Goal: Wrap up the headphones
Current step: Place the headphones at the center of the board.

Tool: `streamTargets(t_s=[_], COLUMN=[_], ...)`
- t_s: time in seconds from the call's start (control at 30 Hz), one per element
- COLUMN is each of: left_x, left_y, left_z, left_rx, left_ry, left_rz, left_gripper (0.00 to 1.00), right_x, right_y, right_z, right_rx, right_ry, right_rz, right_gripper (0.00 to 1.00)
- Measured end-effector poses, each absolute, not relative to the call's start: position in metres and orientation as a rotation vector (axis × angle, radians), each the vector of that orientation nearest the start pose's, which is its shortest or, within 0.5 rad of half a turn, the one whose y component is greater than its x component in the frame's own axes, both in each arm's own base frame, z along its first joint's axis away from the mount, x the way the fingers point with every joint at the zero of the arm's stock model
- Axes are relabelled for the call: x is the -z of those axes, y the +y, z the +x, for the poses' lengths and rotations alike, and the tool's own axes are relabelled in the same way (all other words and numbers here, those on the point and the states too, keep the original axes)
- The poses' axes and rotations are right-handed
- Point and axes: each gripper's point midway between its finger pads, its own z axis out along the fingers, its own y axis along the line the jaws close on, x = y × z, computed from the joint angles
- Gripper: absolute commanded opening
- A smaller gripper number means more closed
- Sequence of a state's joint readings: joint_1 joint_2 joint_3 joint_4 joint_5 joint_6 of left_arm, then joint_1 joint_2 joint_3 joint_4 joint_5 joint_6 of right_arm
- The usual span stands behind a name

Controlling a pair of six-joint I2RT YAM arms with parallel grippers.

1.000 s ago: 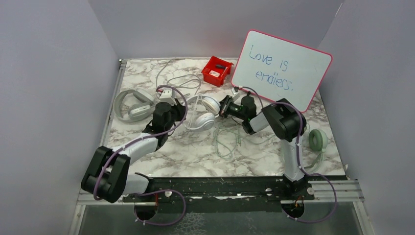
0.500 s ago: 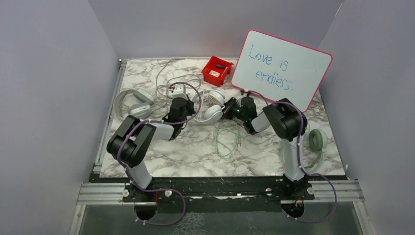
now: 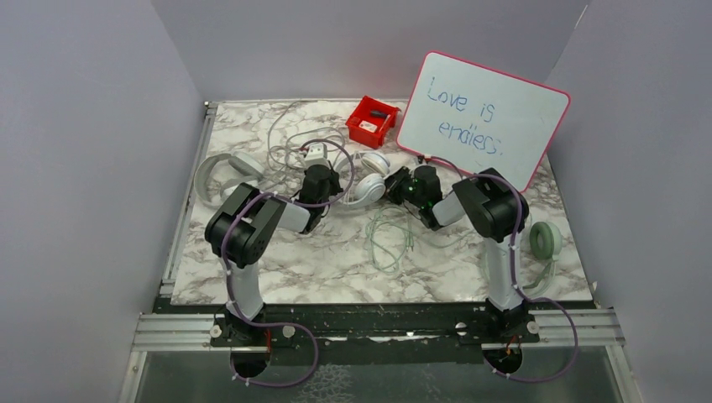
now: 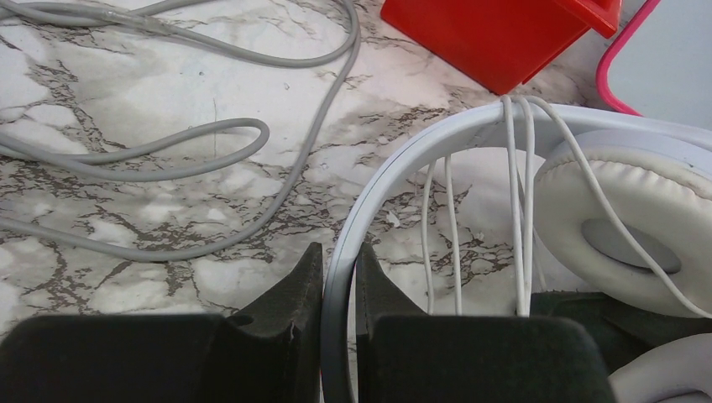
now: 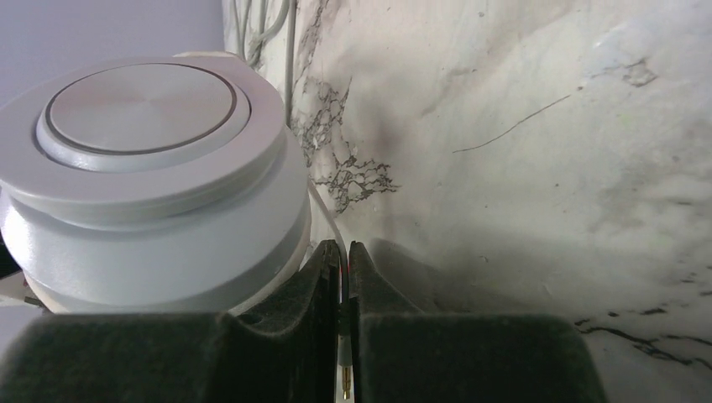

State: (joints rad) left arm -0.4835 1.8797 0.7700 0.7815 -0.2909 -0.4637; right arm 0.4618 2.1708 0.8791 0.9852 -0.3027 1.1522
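The white headphones point(image 3: 368, 186) lie at the table's middle back, between my two grippers. My left gripper point(image 3: 342, 181) is shut on their white headband point(image 4: 437, 143); in the left wrist view the jaws pinch the band point(image 4: 340, 281). Their thin white cable point(image 4: 516, 210) runs in several turns over the band beside a padded cup point(image 4: 621, 227). My right gripper point(image 3: 393, 185) is shut on the same cable just above its gold plug point(image 5: 344, 384), with the jaws point(image 5: 345, 252) against a white cup point(image 5: 143, 168).
A grey pair of headphones point(image 3: 220, 174) lies at the left with its grey cable point(image 3: 290, 138) looped behind. A mint pair point(image 3: 544, 239) lies at the right edge, and a mint cable loop point(image 3: 389, 237) in the middle. A red bin point(image 3: 372, 120) and a whiteboard point(image 3: 483, 117) stand at the back.
My left arm has folded and swung right, carrying the white headphones right and back toward the red bin. The right gripper has shifted only slightly and stays shut on the cable.
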Motion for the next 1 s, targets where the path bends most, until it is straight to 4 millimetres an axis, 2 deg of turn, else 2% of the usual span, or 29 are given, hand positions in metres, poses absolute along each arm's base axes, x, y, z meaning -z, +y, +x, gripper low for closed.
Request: streamTargets(t_s=[0.17, 0.3, 0.4, 0.6, 0.73, 0.87, 1.0], left_x=[-0.056, -0.065, -0.069, -0.059, -0.052, -0.039, -0.038], left_y=[-0.2, -0.202, -0.199, -0.195, -0.197, -0.201, -0.207], left_z=[0.45, 0.459, 0.465, 0.468, 0.471, 0.47, 0.468], left_rx=[0.341, 0.321, 0.303, 0.272, 0.258, 0.241, 0.229], left_ry=[1.878, 1.836, 1.807, 1.818, 1.828, 1.862, 1.866], left_rz=[-0.18, -0.186, -0.205, -0.211, -0.195, -0.174, -0.164], left_gripper=[0.0, 0.0, 0.0, 0.0, 0.0, 0.0, 0.0], right_x=[-0.023, -0.026, -0.029, -0.032, -0.033, -0.035, -0.042], right_y=[0.297, 0.291, 0.286, 0.268, 0.246, 0.215, 0.188], right_z=[0.416, 0.414, 0.409, 0.399, 0.39, 0.38, 0.374], right_rx=[-1.276, -1.252, -1.227, -1.139, -1.052, -0.912, -0.756], right_ry=[2.071, 2.071, 2.081, 2.119, 2.151, 2.182, 2.206], right_rz=[0.547, 0.575, 0.595, 0.635, 0.64, 0.622, 0.562], right_gripper=[0.25, 0.35, 0.4, 0.44, 0.45, 0.49, 0.5])
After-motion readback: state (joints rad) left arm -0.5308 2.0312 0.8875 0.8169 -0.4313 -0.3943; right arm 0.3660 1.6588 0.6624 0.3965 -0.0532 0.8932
